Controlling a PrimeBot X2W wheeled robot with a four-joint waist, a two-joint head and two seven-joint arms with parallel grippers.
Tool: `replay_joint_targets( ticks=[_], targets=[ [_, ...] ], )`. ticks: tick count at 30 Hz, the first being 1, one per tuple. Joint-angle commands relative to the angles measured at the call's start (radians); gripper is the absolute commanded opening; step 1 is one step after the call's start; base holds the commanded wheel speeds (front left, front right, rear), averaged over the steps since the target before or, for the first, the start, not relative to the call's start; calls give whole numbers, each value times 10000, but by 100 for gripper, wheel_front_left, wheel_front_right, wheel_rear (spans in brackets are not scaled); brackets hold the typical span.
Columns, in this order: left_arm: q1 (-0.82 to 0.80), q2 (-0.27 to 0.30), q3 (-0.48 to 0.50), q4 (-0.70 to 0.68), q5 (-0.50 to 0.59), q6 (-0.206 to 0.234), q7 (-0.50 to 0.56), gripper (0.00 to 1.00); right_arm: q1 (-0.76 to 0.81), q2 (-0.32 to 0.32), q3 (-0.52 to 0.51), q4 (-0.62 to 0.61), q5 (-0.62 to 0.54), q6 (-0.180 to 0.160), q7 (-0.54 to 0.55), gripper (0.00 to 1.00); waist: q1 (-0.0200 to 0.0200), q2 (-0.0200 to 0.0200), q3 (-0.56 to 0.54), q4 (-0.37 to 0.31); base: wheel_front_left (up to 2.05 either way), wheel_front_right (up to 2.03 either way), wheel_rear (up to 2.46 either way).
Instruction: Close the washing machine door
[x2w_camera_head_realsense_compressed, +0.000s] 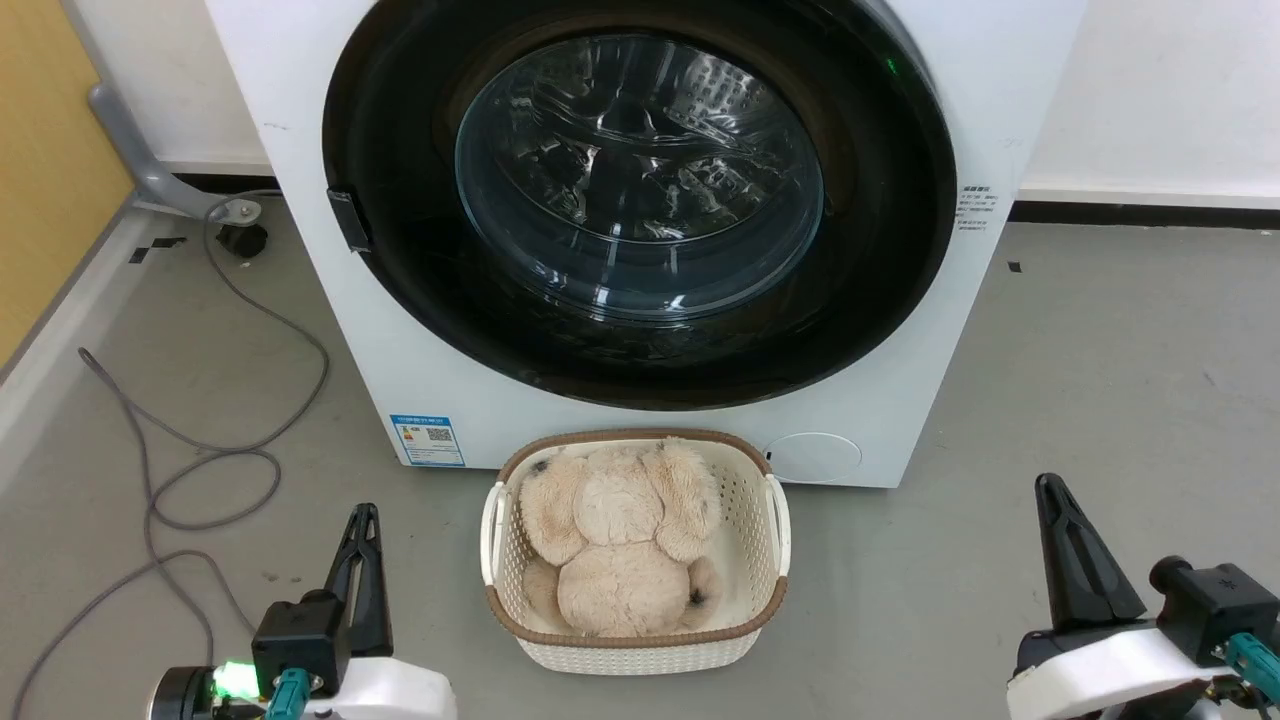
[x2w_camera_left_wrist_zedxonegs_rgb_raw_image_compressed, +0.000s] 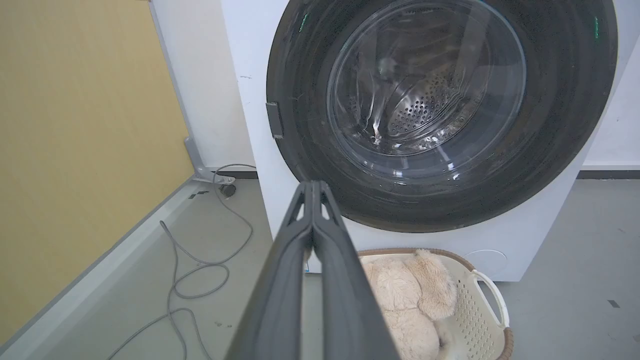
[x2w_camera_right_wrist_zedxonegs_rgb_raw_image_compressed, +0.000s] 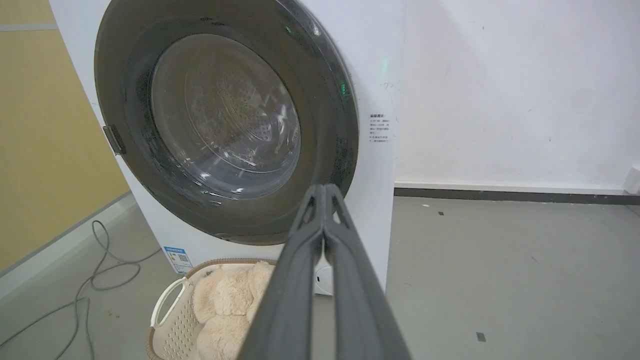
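Observation:
The white washing machine (x2w_camera_head_realsense_compressed: 420, 350) (x2w_camera_left_wrist_zedxonegs_rgb_raw_image_compressed: 250, 100) (x2w_camera_right_wrist_zedxonegs_rgb_raw_image_compressed: 375, 75) stands straight ahead. Its round black-rimmed door (x2w_camera_head_realsense_compressed: 880, 220) (x2w_camera_left_wrist_zedxonegs_rgb_raw_image_compressed: 560, 150) (x2w_camera_right_wrist_zedxonegs_rgb_raw_image_compressed: 330, 150) lies flat against the front, with the steel drum showing through the glass bowl window (x2w_camera_head_realsense_compressed: 640, 180). A small latch tab (x2w_camera_head_realsense_compressed: 345, 220) sits on the door's left rim. My left gripper (x2w_camera_head_realsense_compressed: 365, 515) (x2w_camera_left_wrist_zedxonegs_rgb_raw_image_compressed: 313, 184) is shut and empty, low at the left, well short of the machine. At the lower right, my right gripper (x2w_camera_head_realsense_compressed: 1047, 485) (x2w_camera_right_wrist_zedxonegs_rgb_raw_image_compressed: 325, 187) is also shut and empty, away from the door.
A cream wicker-look basket (x2w_camera_head_realsense_compressed: 770, 560) holding a beige plush toy (x2w_camera_head_realsense_compressed: 620, 540) sits on the grey floor right before the machine, between my grippers. Grey cables (x2w_camera_head_realsense_compressed: 200, 460) loop on the floor at the left beside a yellow wall panel (x2w_camera_head_realsense_compressed: 50, 150). Bare floor lies to the right.

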Motion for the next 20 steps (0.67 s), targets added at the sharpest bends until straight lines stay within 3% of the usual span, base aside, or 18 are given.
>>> replay_joint_targets(
  ticks=[1,20],
  targets=[
    [-127,-25,37,-41,65,-86,43,0,-14,19,33,-94,-110,-3,49,0,0,0,0,0,0,0,0],
    [-209,-89,176,-86,101,-435,472,0,-21,27,148,-192,-443,-4,480,0,0,0,2,-4,0,0,0]
  ],
)
